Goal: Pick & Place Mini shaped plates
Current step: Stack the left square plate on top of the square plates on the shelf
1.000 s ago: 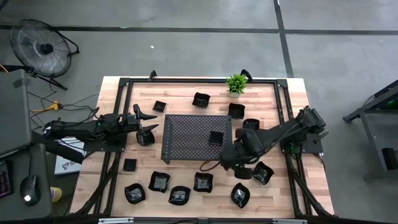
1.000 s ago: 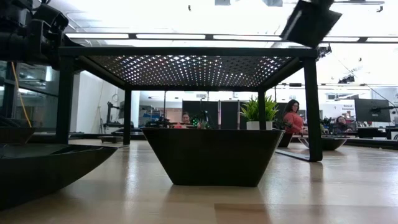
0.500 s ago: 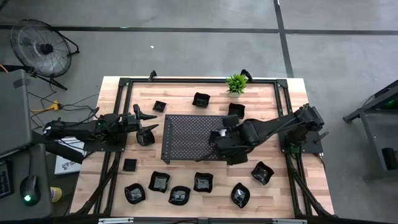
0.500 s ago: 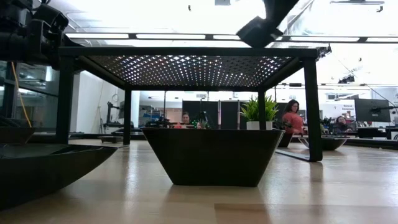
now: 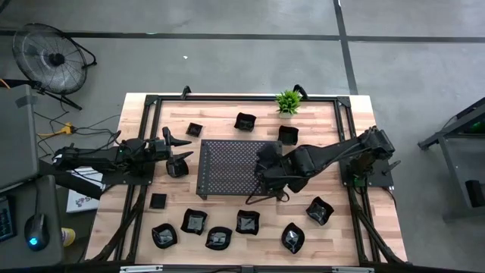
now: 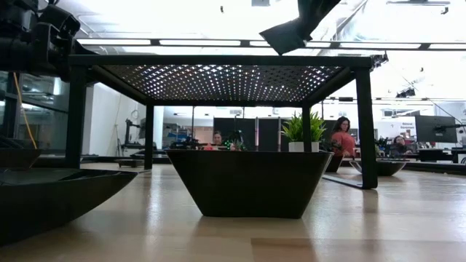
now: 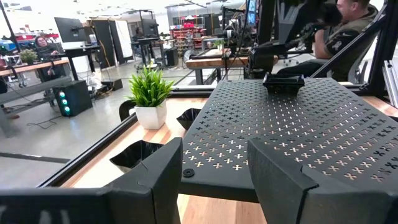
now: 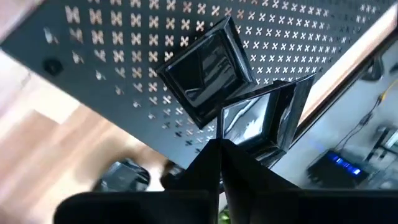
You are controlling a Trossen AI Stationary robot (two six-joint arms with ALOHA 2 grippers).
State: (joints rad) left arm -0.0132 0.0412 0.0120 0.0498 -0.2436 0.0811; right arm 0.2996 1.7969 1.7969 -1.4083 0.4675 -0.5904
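Risk: right gripper (image 8: 219, 144), jaws clamped on square plate (image 8: 258, 121) above perforated tray (image 5: 227, 168), knocking plate already there (image 8: 208, 71) if released too close; left gripper (image 5: 176, 154) jaws apart, idle beside tray.

arms: two, dark matte black, jointed segments
left gripper (image 7: 214, 180) fingers: broad, blocky, angular black plastic
right gripper (image 8: 221, 152) fingers: black, tapering

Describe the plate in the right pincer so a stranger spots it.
Find the large dark perforated rectangular tray mid-table. Over its right end, the right pincer grips a small glossy black square plate. Its twin lies flat on the tray; this one hangs tilted.
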